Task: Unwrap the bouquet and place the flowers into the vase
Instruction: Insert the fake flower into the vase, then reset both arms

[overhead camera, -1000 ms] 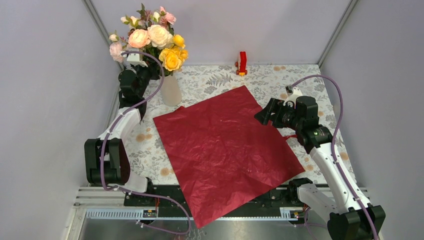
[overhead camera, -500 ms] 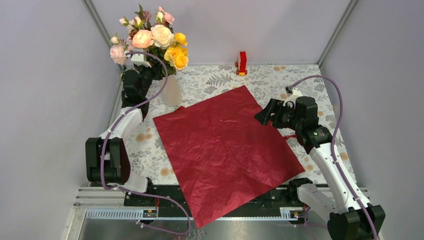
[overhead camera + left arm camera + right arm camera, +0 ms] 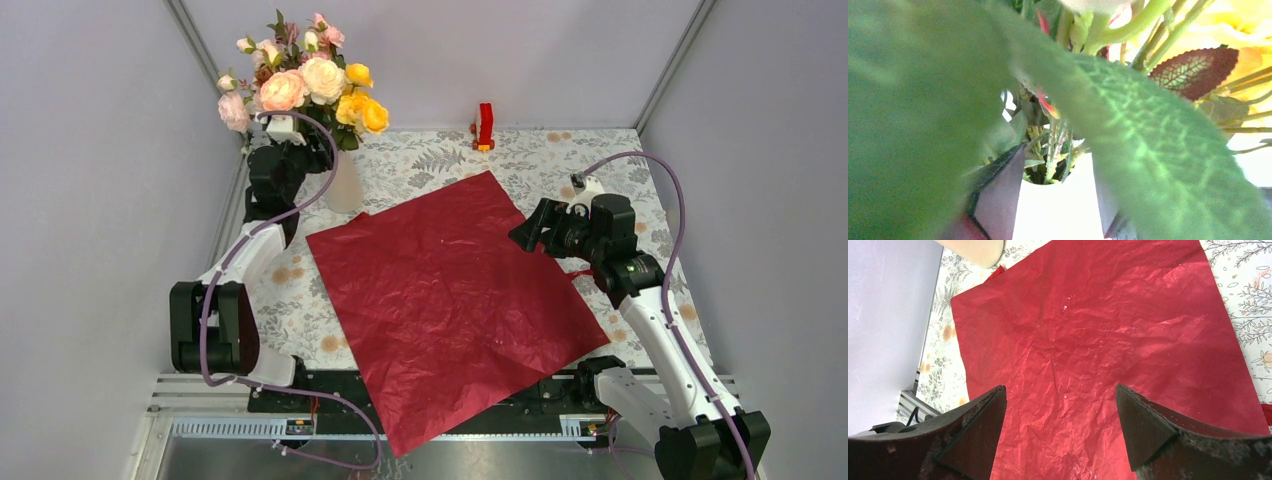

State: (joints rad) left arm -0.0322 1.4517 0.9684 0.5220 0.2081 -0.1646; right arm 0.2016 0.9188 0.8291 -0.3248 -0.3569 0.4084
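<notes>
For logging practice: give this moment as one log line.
flowers: stems in vase | wrapping paper: spread flat | left pincer: open at vase | right pincer: open over paper

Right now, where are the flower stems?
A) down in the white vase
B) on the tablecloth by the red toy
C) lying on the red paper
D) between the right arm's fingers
A: in the left wrist view the green stems of the flowers run down into the mouth of the vase, while the wrapping paper lies flat and bare.
</notes>
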